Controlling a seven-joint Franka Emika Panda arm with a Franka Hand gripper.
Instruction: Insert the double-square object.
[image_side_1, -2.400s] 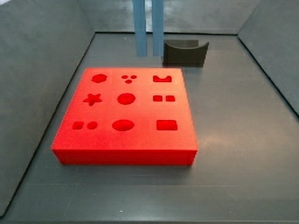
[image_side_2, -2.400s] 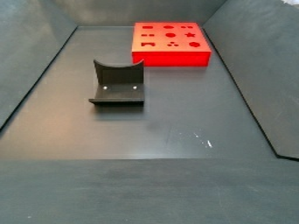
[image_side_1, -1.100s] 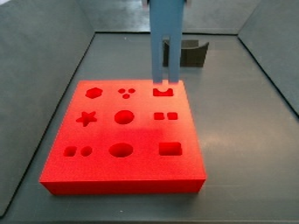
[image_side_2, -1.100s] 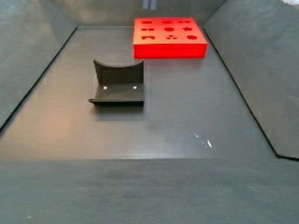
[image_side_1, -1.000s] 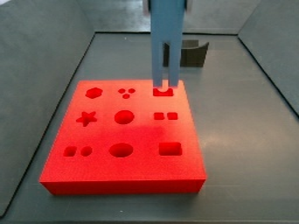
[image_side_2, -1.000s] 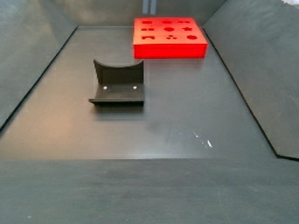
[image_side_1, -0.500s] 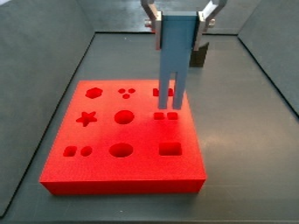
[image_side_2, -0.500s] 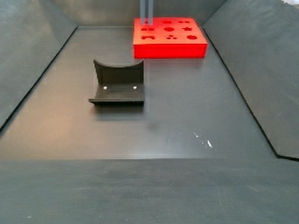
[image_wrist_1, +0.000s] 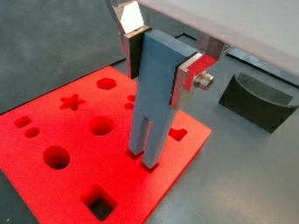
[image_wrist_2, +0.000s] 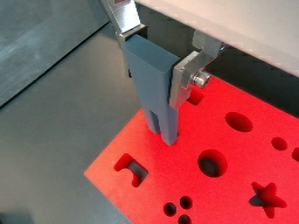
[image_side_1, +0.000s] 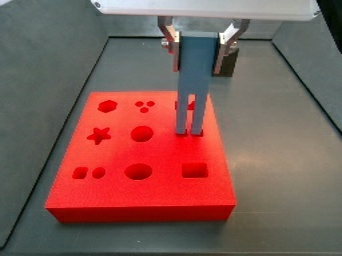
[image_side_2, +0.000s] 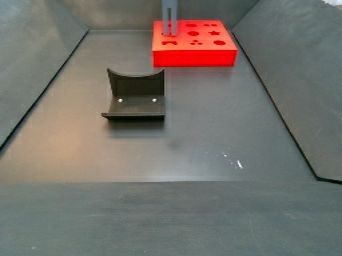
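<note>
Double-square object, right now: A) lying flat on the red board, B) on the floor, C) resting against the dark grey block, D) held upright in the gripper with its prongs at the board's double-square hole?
D: the gripper clamps the double-square object upright, prongs down at the red board.

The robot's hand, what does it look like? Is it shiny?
Yes, partly. The gripper above the red board has two flat, shiny silver metal fingers, like thin plates. Each has a small round silver bolt on its side, one seen in each wrist view. Above the fingers sits a wide, pale grey-white body with a flat underside. No cables or markings show.
</note>
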